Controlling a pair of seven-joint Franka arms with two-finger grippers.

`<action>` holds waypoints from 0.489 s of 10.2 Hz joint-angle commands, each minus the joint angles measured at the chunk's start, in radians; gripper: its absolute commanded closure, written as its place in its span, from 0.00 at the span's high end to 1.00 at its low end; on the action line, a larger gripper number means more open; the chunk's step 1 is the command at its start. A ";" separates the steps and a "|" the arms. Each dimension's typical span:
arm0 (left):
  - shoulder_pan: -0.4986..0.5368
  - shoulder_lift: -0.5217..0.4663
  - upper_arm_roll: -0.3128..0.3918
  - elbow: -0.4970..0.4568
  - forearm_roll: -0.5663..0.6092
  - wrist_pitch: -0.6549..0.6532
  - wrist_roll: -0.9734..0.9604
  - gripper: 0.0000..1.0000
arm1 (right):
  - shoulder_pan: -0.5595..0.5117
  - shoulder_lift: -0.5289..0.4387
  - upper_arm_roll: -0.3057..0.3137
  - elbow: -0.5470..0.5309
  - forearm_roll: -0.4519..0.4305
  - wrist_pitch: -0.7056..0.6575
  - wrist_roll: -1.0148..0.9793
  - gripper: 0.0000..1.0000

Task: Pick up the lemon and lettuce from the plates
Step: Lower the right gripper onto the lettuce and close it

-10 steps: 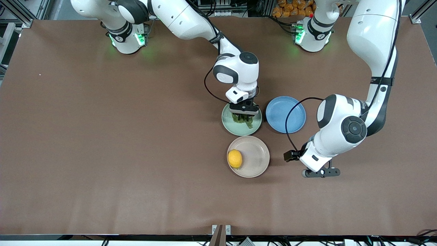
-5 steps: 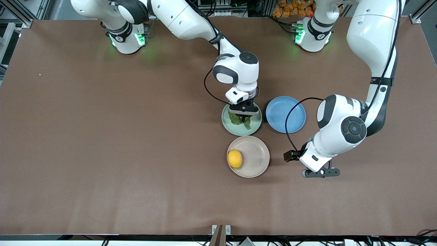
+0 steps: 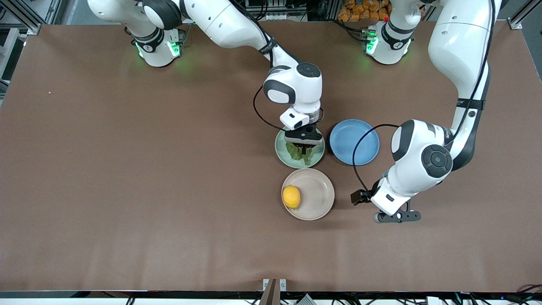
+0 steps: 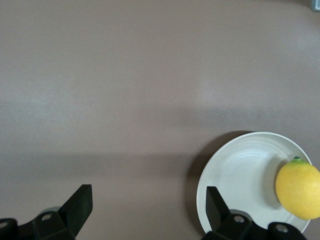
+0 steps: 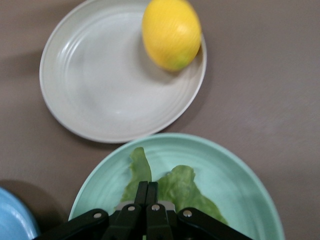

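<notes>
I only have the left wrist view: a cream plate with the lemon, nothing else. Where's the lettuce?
Observer: The lettuce is over the mint plate, with the right claw shut on the leaf.
Operator: Where is that plate relative to my lemon plate?
Observer: Beside the cream plate, farther from the front camera; a blue plate lies next to it toward the left arm's end.
Operator: And my left claw?
Observer: The left claw is over bare table, beside the cream plate toward the left arm's end.

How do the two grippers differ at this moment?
The right gripper is shut on the lettuce over the green plate; the left gripper is open and holds nothing. The right is over a plate, the left over bare table beside the cream plate.
</notes>
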 commanded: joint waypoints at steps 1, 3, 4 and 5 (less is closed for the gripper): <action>-0.022 0.024 0.007 0.023 -0.024 0.035 -0.021 1.00 | -0.072 -0.119 0.042 -0.017 0.038 -0.081 -0.097 0.00; -0.029 0.038 0.006 0.023 -0.025 0.087 -0.036 1.00 | -0.133 -0.222 0.039 -0.017 0.154 -0.188 -0.256 0.00; -0.048 0.050 0.006 0.023 -0.027 0.117 -0.053 1.00 | -0.179 -0.282 0.039 -0.022 0.199 -0.239 -0.332 0.00; -0.071 0.064 0.007 0.023 -0.039 0.154 -0.089 1.00 | -0.233 -0.334 0.038 -0.025 0.245 -0.295 -0.417 0.00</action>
